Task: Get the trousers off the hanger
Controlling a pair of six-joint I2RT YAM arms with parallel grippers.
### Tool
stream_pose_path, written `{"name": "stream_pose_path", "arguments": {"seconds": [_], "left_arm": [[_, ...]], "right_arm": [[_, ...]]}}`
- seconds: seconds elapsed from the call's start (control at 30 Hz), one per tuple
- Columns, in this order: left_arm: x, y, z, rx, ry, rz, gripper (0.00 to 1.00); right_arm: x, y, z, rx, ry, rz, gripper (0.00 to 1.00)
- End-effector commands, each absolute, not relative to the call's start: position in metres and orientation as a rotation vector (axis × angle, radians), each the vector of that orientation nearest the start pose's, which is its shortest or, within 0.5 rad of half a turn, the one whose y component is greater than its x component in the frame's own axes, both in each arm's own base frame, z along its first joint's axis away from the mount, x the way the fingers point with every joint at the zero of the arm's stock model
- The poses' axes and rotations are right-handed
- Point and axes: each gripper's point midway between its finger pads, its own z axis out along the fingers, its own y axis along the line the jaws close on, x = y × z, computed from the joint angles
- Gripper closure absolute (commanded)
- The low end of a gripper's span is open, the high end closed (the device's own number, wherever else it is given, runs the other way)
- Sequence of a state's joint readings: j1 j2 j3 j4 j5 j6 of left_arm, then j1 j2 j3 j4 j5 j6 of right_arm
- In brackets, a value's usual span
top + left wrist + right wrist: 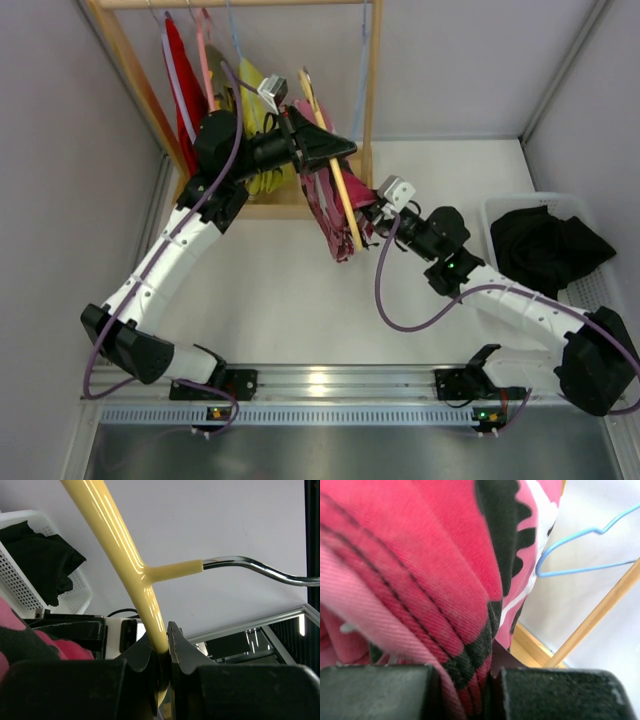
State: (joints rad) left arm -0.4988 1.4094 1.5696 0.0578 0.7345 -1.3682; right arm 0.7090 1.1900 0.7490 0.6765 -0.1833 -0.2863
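Over by the rack (372, 90), my left gripper (162, 647) clamps the hanger (102, 525), and my right gripper (487, 685) is pinched on the camo trousers (326, 212) draped over it. Black trousers (540, 250) already lie in the basket (497, 207). I reckon we're half done, one pull left.

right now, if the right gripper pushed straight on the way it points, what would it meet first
The camouflage trousers: the right gripper is shut on their cloth. Past them the wooden rack rail seems next, though depth is unclear.
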Motion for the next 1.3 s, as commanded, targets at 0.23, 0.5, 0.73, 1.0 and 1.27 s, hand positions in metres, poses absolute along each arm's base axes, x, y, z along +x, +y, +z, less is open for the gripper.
{"name": "stream_pose_path", "arguments": {"seconds": [0.23, 0.5, 0.73, 1.0, 1.27], "left_arm": [[0.239, -0.299, 0.512, 0.207, 1.579, -1.904, 1.0], [0.24, -0.299, 0.467, 0.213, 1.659, -1.839, 1.0], [0.236, -0.294, 0.435, 0.183, 1.735, -1.803, 1.0], [0.232, -0.291, 0.4, 0.174, 1.813, -1.776, 1.0], [0.229, -0.289, 0.369, 0.156, 1.885, -1.749, 1.0]], "right_arm": [[0.274, 0.264, 0.467, -0.583, 0.963, 0.622, 1.0], [0.257, 0.235, 0.539, -0.442, 0.907, 0.674, 1.0], [0.246, 0.209, 0.581, -0.341, 0.867, 0.67, 1.0], [0.225, 0.184, 0.626, -0.279, 0.795, 0.69, 1.0], [0.204, 0.164, 0.659, -0.237, 0.728, 0.701, 1.0]]}}
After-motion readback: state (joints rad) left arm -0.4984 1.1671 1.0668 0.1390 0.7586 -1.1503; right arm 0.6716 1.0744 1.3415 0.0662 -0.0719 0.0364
